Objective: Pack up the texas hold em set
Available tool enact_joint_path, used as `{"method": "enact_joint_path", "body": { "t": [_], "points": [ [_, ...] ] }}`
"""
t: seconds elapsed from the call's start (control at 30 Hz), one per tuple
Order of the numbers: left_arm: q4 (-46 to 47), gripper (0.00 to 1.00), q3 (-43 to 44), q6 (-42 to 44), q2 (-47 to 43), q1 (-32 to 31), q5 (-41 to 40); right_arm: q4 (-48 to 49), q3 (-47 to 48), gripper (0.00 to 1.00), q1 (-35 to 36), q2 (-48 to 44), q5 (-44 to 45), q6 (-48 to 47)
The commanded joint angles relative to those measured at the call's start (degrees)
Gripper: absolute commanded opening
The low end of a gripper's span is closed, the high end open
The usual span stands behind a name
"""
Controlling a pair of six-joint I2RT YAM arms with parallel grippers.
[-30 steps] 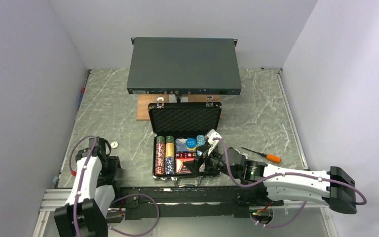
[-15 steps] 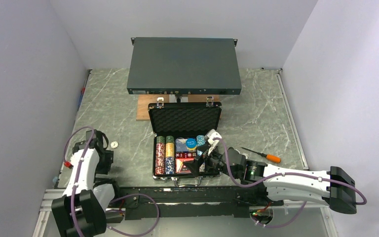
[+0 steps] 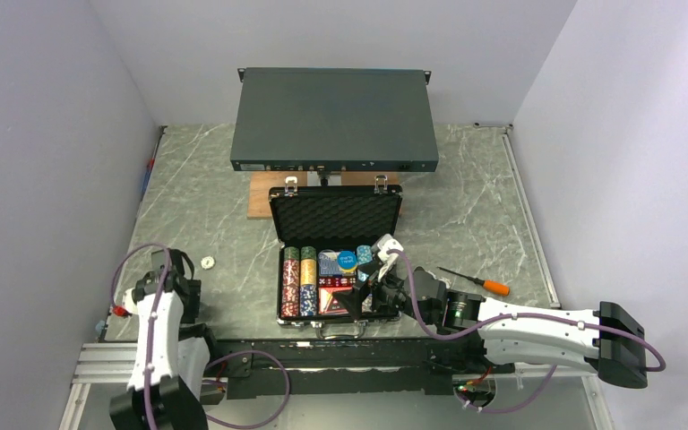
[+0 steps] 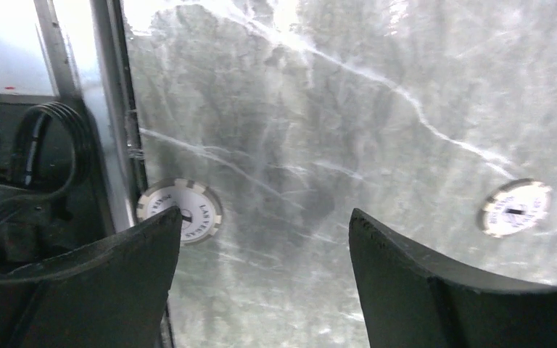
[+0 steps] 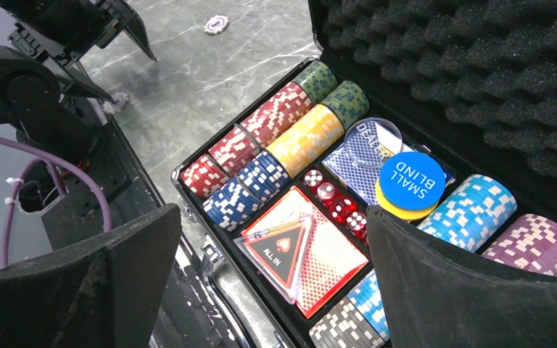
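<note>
On the table, centre: briefcase, lid raised, foam lining exposed. Chip rows, red dice and blue disc are clearest from the right wrist. Right claw: spread wide, empty, above the case's near right part. Left claw: spread wide, empty, over the table left of the case. Loose white chips: far chip in full view; near chip partly hidden behind a finger. The overhead view shows one only.

The left arm stands folded upright at the near left corner of the surface, left gripper aimed down, jaws wide apart and empty. The right arm stretches low along the near edge toward its middle, right gripper angled down, jaws fully spread, gripping nothing.
</note>
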Motion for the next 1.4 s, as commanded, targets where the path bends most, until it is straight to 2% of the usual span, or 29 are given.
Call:
{"method": "enact_joint_path", "body": {
  "t": [0.0, 0.1, 0.23, 0.47, 0.6, 0.83, 0.9, 0.97, 1.03, 1.13, 1.27, 1.37],
  "points": [
    [-0.51, 0.88, -3.39, -4.62, -4.95, 0.46, 0.9, 2.07, 0.34, 1.0, 0.34, -0.78, 1.1, -0.55],
    [-1.14, 0.9, -2.44, -3.3, -3.85, 0.51, -1.29, 1.96, 0.3, 1.0, 0.38, -0.94, 1.12, -0.5],
    [7.11, 0.91, -2.16, 2.51, 0.61, 0.55, 4.77, 2.13, 0.14, 1.0, 0.47, -1.2, 1.23, -0.51],
    [10.14, 0.92, 0.7, 1.23, 5.69, 0.03, 12.41, 2.62, -0.22, 1.0, 0.47, -1.42, 2.31, -0.81],
    [13.88, 0.92, 2.89, 1.97, 8.82, -2.36, 15.97, 2.98, -0.38, 1.0, 0.44, -1.36, 2.43, -0.79],
    [18.43, 0.93, 8.89, 6.45, 17.45, -7.34, 17.01, 3.15, -0.45, 1.0, 0.44, -1.12, 2.56, -0.8],
    [15.76, 0.93, 11.62, 8.41, 18.9, -9.09, 15.93, 3.07, -0.41, 1.0, 0.39, -0.9, 2.51, -0.81],
    [9.89, 0.94, 15.0, 10.66, 20.12, -10.7, 11.41, 2.98, -0.32, 1.0, 0.44, -0.69, 2.66, -0.79],
    [4.51, 0.94, 17.5, 12.16, 21.43, -11.21, 6.23, 3.01, -0.32, 1.0, 0.39, -0.48, 2.58, -0.86],
    [-2.06, 0.96, 19.01, 12.01, 23.26, -11.23, 3.59, 3.18, -0.4, 1.0, 0.41, 0.06, 2.2, -0.65],
    [-3.67, 0.94, 14.3, 8.16, 20.89, -11.23, 5.9, 3.15, -0.23, 1.0, 0.43, 0.66, 2.21, -0.56],
    [1.09, 0.92, 8.13, 4.68, 16.34, -10.96, 8.6, 3.24, -0.14, 1.0, 0.44, 0.97, 2.19, -0.55]
  ]
}}
